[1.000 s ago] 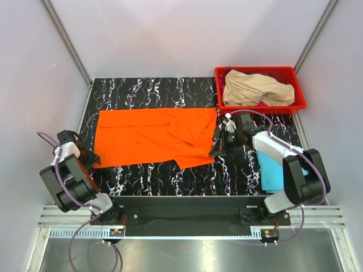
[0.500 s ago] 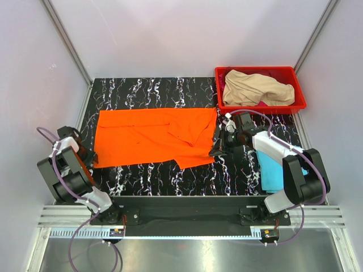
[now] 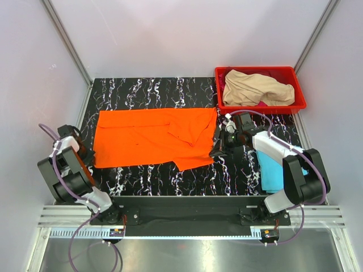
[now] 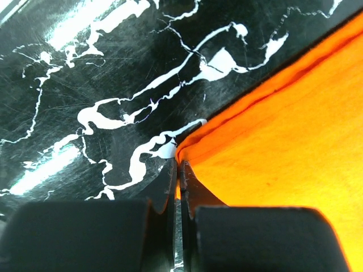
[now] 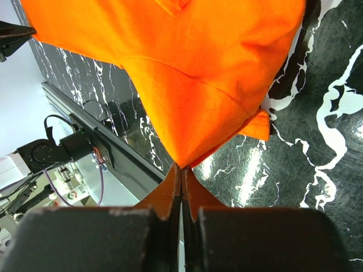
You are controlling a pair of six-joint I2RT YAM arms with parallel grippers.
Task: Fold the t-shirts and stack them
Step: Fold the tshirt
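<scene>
Left claw [image 4: 177, 169] has shifted, clamped on orange t-shirt [image 4: 283, 141] edge.

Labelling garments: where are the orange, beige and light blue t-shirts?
orange t-shirt [image 3: 147, 139]: top external view, flat middle.
beige t-shirt [image 3: 255, 88]: top external view, crumpled middle.
light blue t-shirt [image 3: 271, 177]: top external view, uncovered near part.

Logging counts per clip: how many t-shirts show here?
4: orange shirt spread mid-table; light blue shirt folded, near right; beige shirt in the red bin; magenta shirt barely showing beneath it. Others may hide.
</scene>
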